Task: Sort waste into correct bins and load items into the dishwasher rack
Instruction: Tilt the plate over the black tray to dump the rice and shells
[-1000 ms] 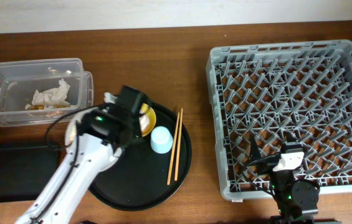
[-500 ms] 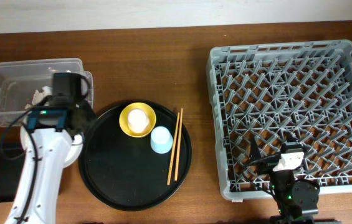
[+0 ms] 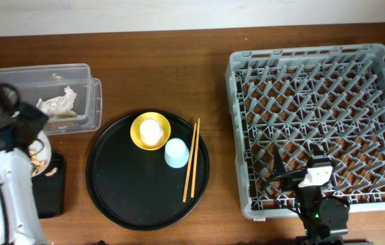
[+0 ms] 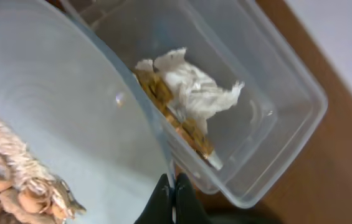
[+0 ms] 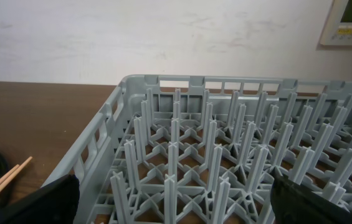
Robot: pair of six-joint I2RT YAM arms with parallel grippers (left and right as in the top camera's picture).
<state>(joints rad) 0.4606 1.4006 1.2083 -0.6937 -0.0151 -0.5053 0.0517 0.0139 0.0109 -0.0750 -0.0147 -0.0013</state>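
My left gripper (image 4: 174, 188) is shut on the rim of the pale plate (image 4: 57, 106), which carries beige-brown food scraps (image 4: 10, 183). In the overhead view the plate (image 3: 40, 155) is held beside the clear box (image 3: 86, 88), above the flat black tray (image 3: 50, 197). A crumpled white napkin (image 4: 191, 93) lies in the box. The yellow bowl (image 3: 161, 122) holds the cream cup (image 3: 150, 130); the blue cup (image 3: 176, 152) and chopsticks (image 3: 192, 160) lie beside it. My right gripper (image 5: 176, 208) is open and empty over the front edge of the grey rack (image 3: 321, 116).
The bowl, cups and chopsticks sit on a large round black tray (image 3: 131, 197) in the middle. The chopstick tips (image 5: 1, 180) show in the right wrist view, left of the rack wall (image 5: 101, 143). A wall runs along the far edge of the wooden table.
My left arm has swung left from over the round tray, past the clear box, to the table's left edge with the plate. The right arm has not moved.
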